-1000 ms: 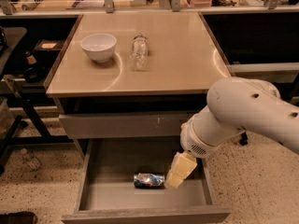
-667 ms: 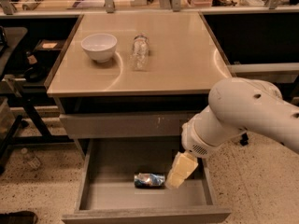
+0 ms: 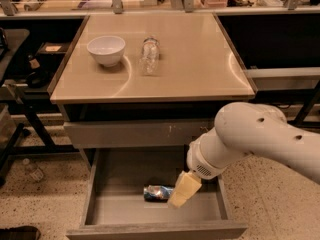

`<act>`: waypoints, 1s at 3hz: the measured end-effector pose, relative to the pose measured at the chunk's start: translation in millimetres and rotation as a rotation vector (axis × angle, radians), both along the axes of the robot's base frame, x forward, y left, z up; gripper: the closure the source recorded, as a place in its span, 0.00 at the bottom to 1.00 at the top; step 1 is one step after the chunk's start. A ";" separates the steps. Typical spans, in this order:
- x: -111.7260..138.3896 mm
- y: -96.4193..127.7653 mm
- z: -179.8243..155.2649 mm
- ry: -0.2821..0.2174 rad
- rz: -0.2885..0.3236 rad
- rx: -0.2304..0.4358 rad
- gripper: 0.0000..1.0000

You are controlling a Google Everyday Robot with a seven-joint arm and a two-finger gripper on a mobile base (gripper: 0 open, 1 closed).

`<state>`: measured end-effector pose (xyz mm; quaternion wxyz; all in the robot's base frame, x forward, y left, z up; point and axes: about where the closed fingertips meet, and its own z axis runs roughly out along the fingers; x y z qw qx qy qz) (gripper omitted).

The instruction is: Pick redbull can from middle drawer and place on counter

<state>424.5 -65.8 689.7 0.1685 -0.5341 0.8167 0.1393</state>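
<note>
The redbull can (image 3: 156, 193) lies on its side on the floor of the open middle drawer (image 3: 102, 210), near the middle. My gripper (image 3: 183, 190) reaches down into the drawer from the right on a white arm, with its beige fingers (image 3: 186, 187) right at the can's right end. The fingers cover that end of the can. The beige counter (image 3: 200, 64) is the cabinet top above the drawer.
A white bowl (image 3: 106, 49) and a clear plastic bottle (image 3: 149, 55) lying flat sit on the counter's left half. A shut drawer front (image 3: 130, 132) is above the open drawer. Dark side tables flank the cabinet. A small bottle (image 3: 34, 169) lies on the floor at left.
</note>
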 end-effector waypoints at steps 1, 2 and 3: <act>13.3 14.8 -31.4 -0.014 -0.042 0.057 0.00; 24.1 25.5 -56.4 -0.016 -0.067 0.100 0.00; 30.4 34.2 -78.8 -0.007 -0.081 0.134 0.00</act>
